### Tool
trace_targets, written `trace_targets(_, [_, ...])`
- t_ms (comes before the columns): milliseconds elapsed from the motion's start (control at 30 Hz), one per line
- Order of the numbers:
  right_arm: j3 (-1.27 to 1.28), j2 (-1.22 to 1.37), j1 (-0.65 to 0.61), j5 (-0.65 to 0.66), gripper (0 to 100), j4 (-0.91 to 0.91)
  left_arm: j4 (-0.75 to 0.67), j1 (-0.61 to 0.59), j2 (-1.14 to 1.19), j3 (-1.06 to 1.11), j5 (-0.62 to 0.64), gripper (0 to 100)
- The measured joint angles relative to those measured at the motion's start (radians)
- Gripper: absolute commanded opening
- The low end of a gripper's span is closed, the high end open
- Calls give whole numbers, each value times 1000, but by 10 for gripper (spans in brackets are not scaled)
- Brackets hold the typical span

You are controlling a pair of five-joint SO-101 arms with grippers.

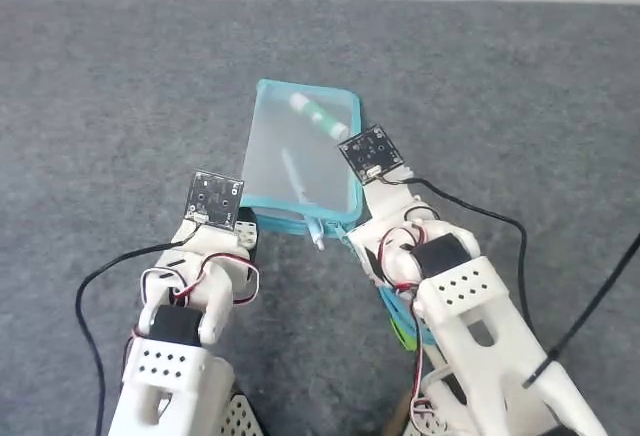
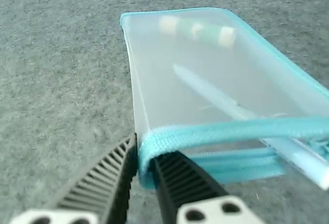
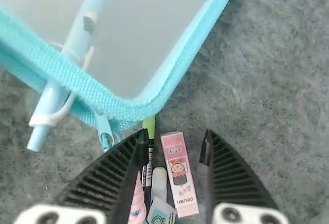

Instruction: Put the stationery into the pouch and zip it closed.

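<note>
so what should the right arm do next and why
Probably lower the right gripper and close it on the pink eraser: its open jaws straddle the eraser on the mat just outside the pouch, whose zip edge the left gripper pinches.

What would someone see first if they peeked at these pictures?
The frosted plastic pouch with a turquoise zip, lying mid-table on grey felt, its corner pinched by the left gripper. A pale blue pen pokes out of its open mouth. Beside the pouch, the right gripper hangs open over a small pink box.
</note>
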Motion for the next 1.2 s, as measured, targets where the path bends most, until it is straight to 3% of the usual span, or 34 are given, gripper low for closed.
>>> trace_targets(1200, [15, 0, -6, 0, 177, 0, 0, -6, 0, 0, 0, 12])
